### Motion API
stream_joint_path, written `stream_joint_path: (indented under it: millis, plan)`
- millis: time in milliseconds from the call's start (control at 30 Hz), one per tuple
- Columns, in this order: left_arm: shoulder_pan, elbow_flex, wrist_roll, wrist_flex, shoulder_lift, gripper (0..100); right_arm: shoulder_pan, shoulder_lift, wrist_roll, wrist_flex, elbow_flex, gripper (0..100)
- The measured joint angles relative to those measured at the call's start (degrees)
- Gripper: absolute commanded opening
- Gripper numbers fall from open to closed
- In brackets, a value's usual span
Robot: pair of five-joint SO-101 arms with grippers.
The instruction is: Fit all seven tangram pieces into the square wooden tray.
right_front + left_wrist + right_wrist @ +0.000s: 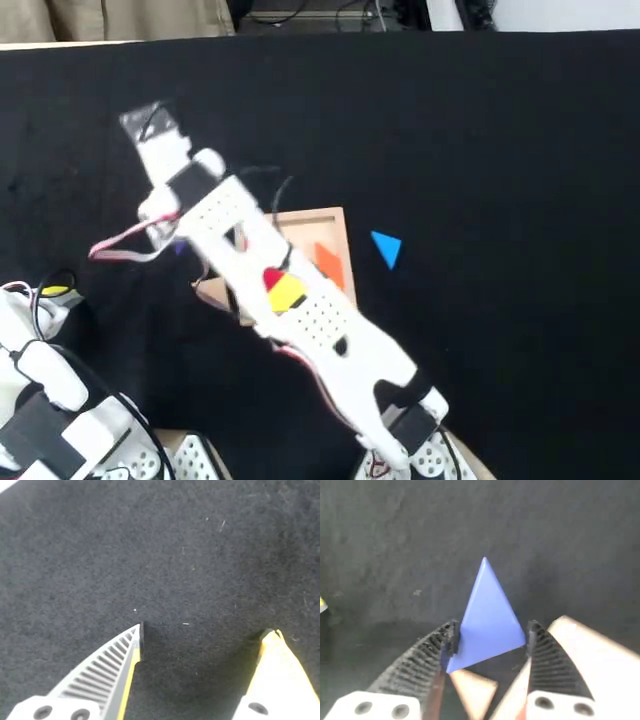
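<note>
Half the tray (318, 213) hides under the right arm (320, 315) gripping, seemingly, a triangle (487, 617).

Black table (500, 120), pale wooden tray (322, 220), orange piece (330, 262), bright blue triangle (387, 247), violet-blue triangle (487, 617), white arm (320, 320) dotted with small holes, left end effector (205, 630) with one grey ribbed finger (107, 665) and one yellow, right end effector (492, 630) with black ribbed fingers (420, 665).

No legible writing, brand, number or sign anywhere. Plain, unprinted faces on the blue triangle (487, 615) and on the wooden tray (312, 214); nothing written on the black tabletop (500, 150).
</note>
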Motion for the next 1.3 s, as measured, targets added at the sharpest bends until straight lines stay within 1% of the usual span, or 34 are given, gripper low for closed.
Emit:
stream_joint_path:
  millis: [100,200,300,500,567,633,733,833,900,1033,1300]
  plan:
    - [0.0,0.0,0.0,0.0,0.0,36,3.3,-0.4,10.3,0.0,-0.6,8.3]
    - [0.0,0.0,0.0,0.0,0.0,36,5.3,-4.0,18.2,0.0,2.6,11.0]
    - [0.0,0.0,0.0,0.0,0.0,36,6.2,-10.4,21.5,0.0,11.3,12.0]
    - [0.0,0.0,0.0,0.0,0.0,36,6.7,-26.9,27.3,0.0,37.2,12.0]
    - [0.0,0.0,0.0,0.0,0.0,36,8.2,-32.9,30.1,0.0,44.9,12.0]
    - [0.0,0.0,0.0,0.0,0.0,36,11.8,-38.3,33.8,0.0,52.1,12.0]
    - [0.0,0.0,0.0,0.0,0.0,36,18.5,-43.5,41.6,-2.1,62.2,12.0]
    - [0.0,0.0,0.0,0.0,0.0,36,24.3,-44.7,49.8,-8.3,71.6,12.0]
    - [0.0,0.0,0.0,0.0,0.0,36,27.6,-44.7,53.7,-13.3,77.3,12.0]
    - [0.0,0.0,0.0,0.0,0.0,36,30.6,-44.7,56.4,-19.7,84.0,12.0]
    - [1.1,0.0,0.0,0.0,0.0,36,30.5,-44.8,56.0,-23.4,86.5,12.3]
